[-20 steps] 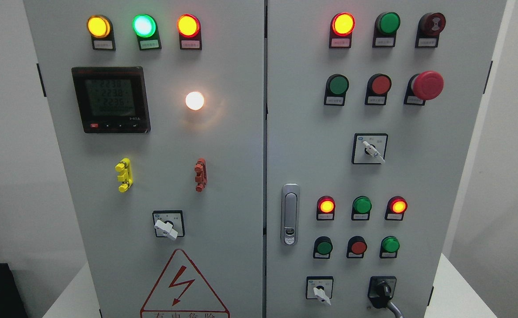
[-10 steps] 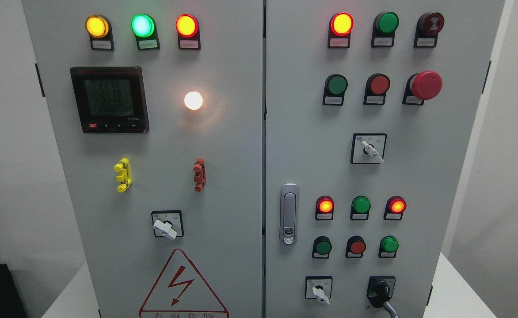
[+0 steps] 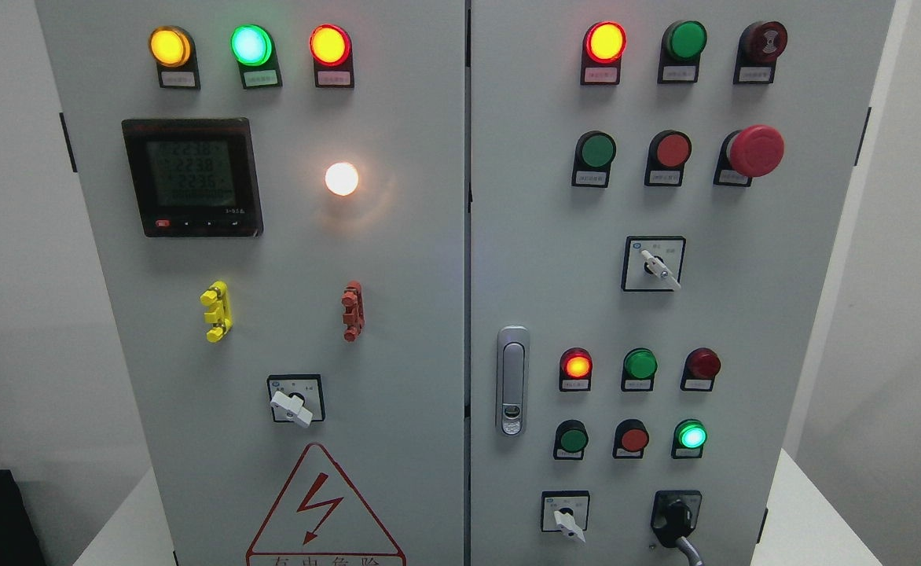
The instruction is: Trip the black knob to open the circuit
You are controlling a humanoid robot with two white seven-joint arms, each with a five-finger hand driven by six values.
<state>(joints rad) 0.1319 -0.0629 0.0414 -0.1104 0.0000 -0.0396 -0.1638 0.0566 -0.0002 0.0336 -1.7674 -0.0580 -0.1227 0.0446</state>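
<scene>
The black knob (image 3: pixel 674 515) sits in a black square plate at the lower right of the right cabinet door (image 3: pixel 539 236). A slim grey part (image 3: pixel 688 549) rises from the bottom edge and touches the knob's underside. It looks like a cable, and my right hand is out of frame. Above the knob, a red lamp (image 3: pixel 577 365) glows, the red lamp (image 3: pixel 702 364) on the right is dark, and a green lamp (image 3: pixel 692 435) is lit. No left hand shows.
White selector switches (image 3: pixel 564 520) (image 3: pixel 657 267) (image 3: pixel 293 407), a red mushroom stop button (image 3: pixel 755 150) and a door latch (image 3: pixel 512 381) stick out of the panel. The left door carries a meter (image 3: pixel 192 177) and lit lamps. White table surface (image 3: pixel 806 511) flanks the cabinet.
The right red lamp above the knob has gone dark and the green lamp below it has lit up. The whole panel has drifted slightly left in view.
</scene>
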